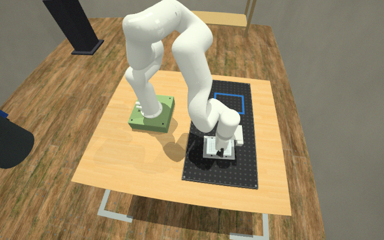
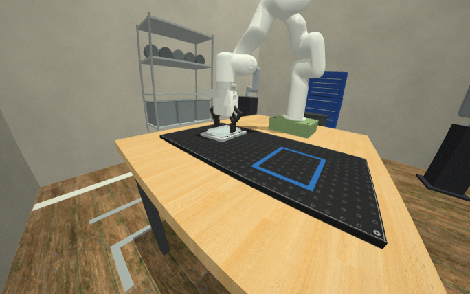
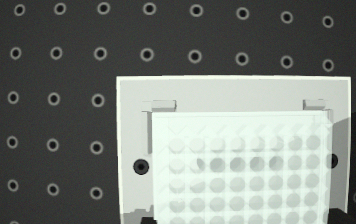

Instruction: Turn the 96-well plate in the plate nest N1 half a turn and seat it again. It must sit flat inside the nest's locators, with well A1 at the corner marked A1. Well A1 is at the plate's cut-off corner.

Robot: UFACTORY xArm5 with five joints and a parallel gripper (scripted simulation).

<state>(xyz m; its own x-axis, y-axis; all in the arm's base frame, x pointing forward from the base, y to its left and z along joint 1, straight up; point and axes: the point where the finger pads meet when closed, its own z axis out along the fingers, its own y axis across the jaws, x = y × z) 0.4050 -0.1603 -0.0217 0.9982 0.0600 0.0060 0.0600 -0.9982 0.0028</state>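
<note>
Pinching the plate by its sides: that's your gripper (image 1: 220, 147) (image 2: 225, 126) (image 3: 244, 220) rn, fingers wide but closed on it.

Top: arm (image 1: 198, 68) (image 2: 297, 100) runs from the green base block (image 1: 165, 121) (image 2: 291, 128) over to the 96-well plate (image 1: 210, 145) (image 2: 221, 130) (image 3: 240, 172). Plate's in the nest (image 1: 205, 154) (image 2: 221, 139) (image 3: 225, 90), on the blk perforated board (image 1: 220, 175) (image 2: 214, 152) (image 3: 60, 120). Wrist hides part of both. Blue outline (image 1: 243, 104) (image 2: 282, 178) is on the same board, well apart from the nest.

Ext: gripper pts straight down, one dark finger at each of two opp. sides of the plate. Plate looks abt level; can't tell if it's fully seated. Board lies flat on the wood table (image 1: 136, 169) (image 2: 214, 214).

Wrist: you get round wells in rows, plate's upper edge just beside the two raised locator tabs (image 3: 164, 105). Dark screw (image 3: 141, 166) in the nest left of the plate, another partly showing on the right. Dark fingertips just enter at the bottom, either side. Lower part of plate is out of frame. Can't make out the A1 mark or the cut-off corner, so orientation = can't tell.
</note>
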